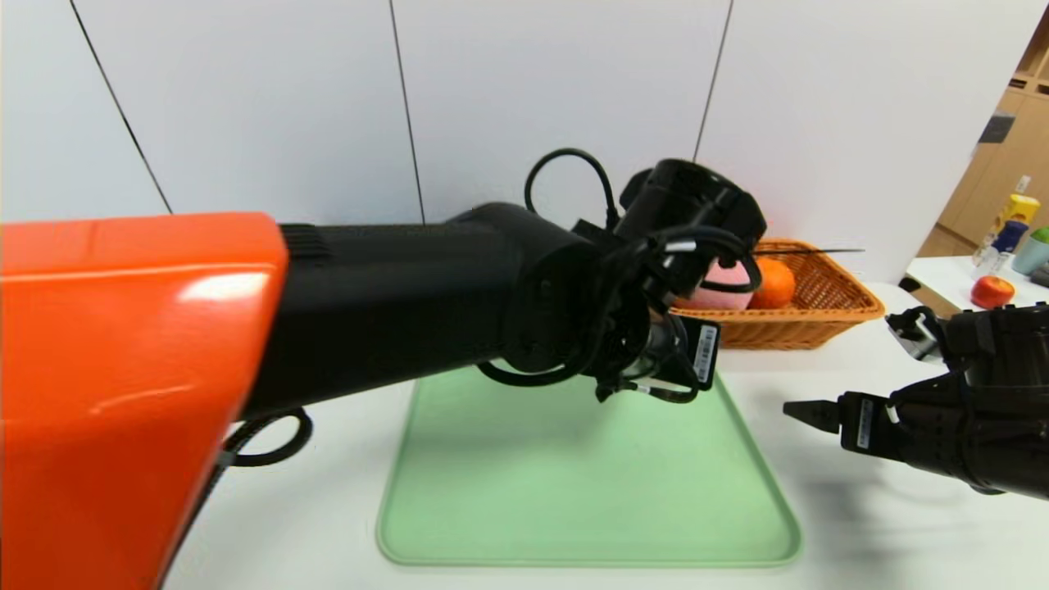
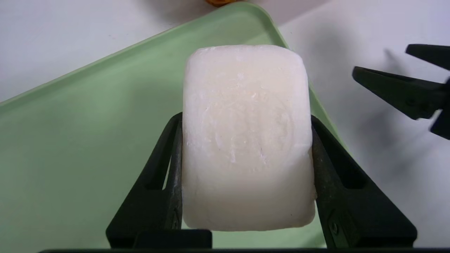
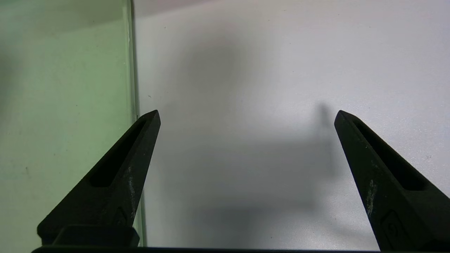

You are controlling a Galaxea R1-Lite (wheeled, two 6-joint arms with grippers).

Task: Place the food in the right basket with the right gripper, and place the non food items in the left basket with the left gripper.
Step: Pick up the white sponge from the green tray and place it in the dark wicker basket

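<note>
In the left wrist view my left gripper is shut on the white rounded soap bar, one jaw on each long side, holding it above the green tray. In the head view the left arm reaches over the tray's far right part and hides its own jaws and the soap. My right gripper is open and empty, low over the white table just right of the tray; the right wrist view shows only table between its jaws. The light orange right basket holds the orange fruit and the pink peach. The left basket is out of view.
The green tray lies mid-table with nothing showing on it. The left arm's orange shell blocks the left side. A side table at far right carries a red fruit and bottles. A white wall stands behind.
</note>
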